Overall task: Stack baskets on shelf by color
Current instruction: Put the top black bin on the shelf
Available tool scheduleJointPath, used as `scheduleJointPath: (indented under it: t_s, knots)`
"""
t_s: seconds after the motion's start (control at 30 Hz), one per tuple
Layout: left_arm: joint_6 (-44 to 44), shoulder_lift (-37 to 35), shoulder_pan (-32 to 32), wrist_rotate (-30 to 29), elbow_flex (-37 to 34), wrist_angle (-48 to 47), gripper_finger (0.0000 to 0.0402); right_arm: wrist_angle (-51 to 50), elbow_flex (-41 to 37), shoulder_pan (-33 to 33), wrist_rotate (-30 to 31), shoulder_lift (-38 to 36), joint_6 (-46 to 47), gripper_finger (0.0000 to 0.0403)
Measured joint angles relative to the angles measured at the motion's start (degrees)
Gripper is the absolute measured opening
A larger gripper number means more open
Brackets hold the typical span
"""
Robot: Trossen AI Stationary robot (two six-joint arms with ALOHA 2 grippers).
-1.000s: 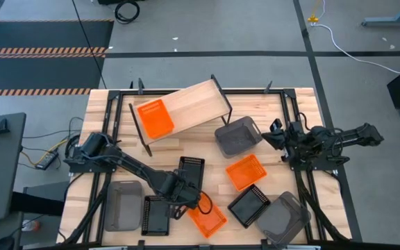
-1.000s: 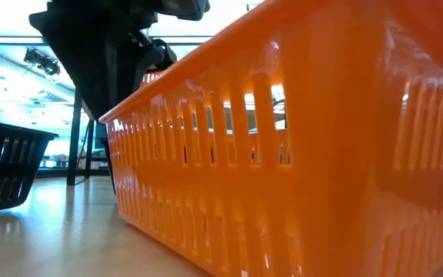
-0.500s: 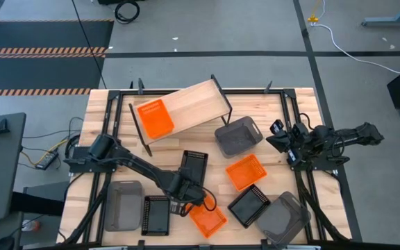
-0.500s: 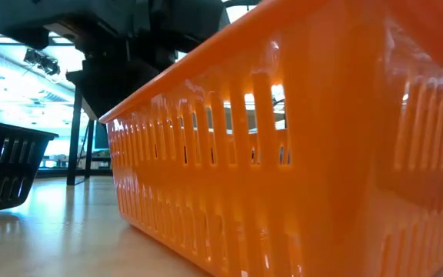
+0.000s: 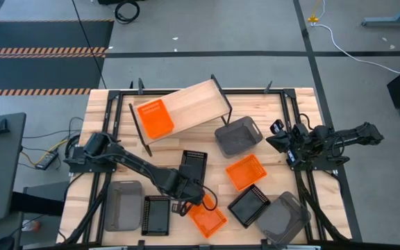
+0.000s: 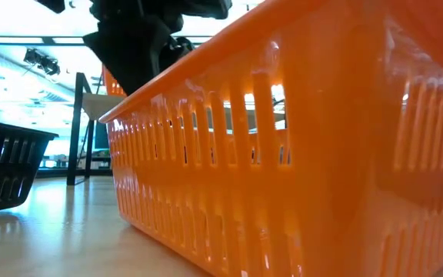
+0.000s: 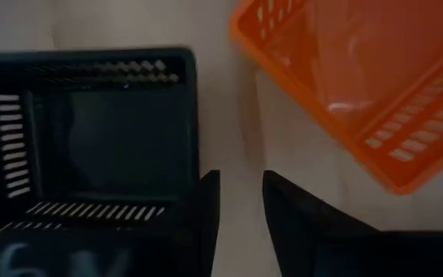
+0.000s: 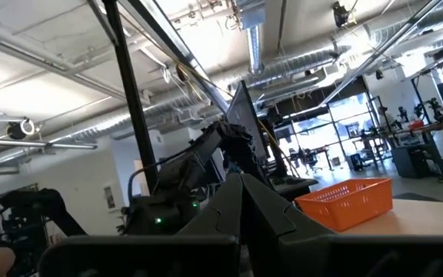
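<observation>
The left gripper (image 5: 183, 202) is held over the worktop (image 5: 110, 118) with its fingers (image 7: 206, 223) parted and empty, between a black basket (image 7: 91, 131) and an orange basket (image 5: 207, 217). Farther off, the shelf (image 5: 193, 103) carries one orange basket (image 5: 155, 119). Beyond, the right gripper (image 5: 278, 135) is seen closed on nothing.

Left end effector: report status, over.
Left end effector open, empty, low between black basket and orange basket. Right end effector shut, parked at the table's right side. One orange basket on shelf.
</observation>
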Motion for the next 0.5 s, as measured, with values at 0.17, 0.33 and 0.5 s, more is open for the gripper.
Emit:
scheduleJointPath:
  t_s: [0.17,0.33,0.5]
  knots:
    - [0.52,1.24,0.51,-0.91,-0.73,0.01,0.0160,0.03,0.00,0.02,-0.42,0.14,0.16,0.0012]
    - [0.67,1.20,0.97,-2.66,-0.74,0.00,0.0224,-0.11,0.00,0.04,-0.44,0.22,0.24,0.0012]
    - [0.83,1.78,1.78,-2.42,-0.75,-0.08,0.0257,-0.09,0.00,0.04,-0.44,0.22,-0.03,0.0012]
